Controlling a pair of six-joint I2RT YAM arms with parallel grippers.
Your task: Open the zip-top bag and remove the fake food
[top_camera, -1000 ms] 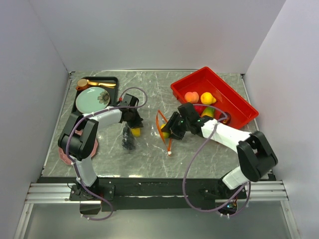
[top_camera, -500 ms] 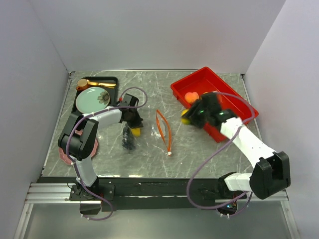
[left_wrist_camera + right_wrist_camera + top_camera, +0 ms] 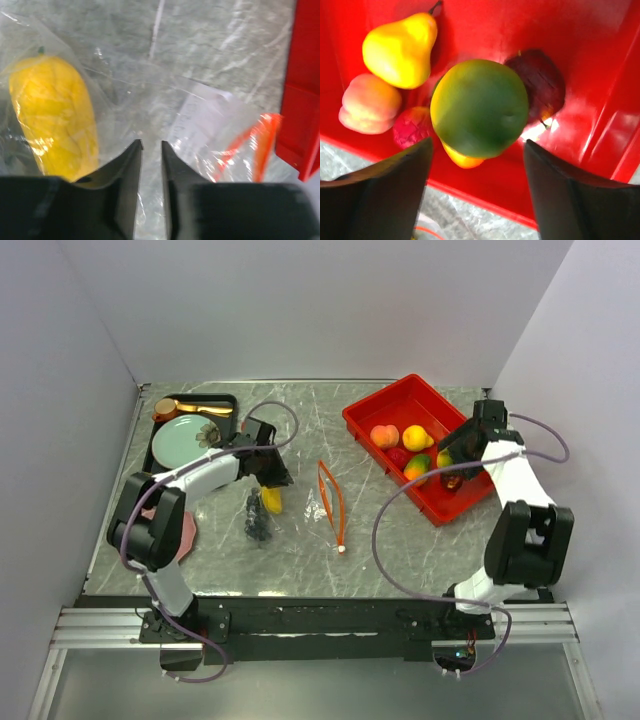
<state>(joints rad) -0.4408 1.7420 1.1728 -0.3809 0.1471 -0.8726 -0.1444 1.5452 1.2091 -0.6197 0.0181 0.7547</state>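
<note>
Nearest you, the zip-top bag (image 3: 200,110) lies mid-table with a yellow piece (image 3: 52,115) of fake food inside it. Your left gripper (image 3: 150,150) has its fingers slightly apart above the clear film. Farther off, your right gripper (image 3: 477,145) hovers with its fingers spread wide over the red tray (image 3: 395,405), a green-yellow fruit (image 3: 479,107) beneath.
</note>
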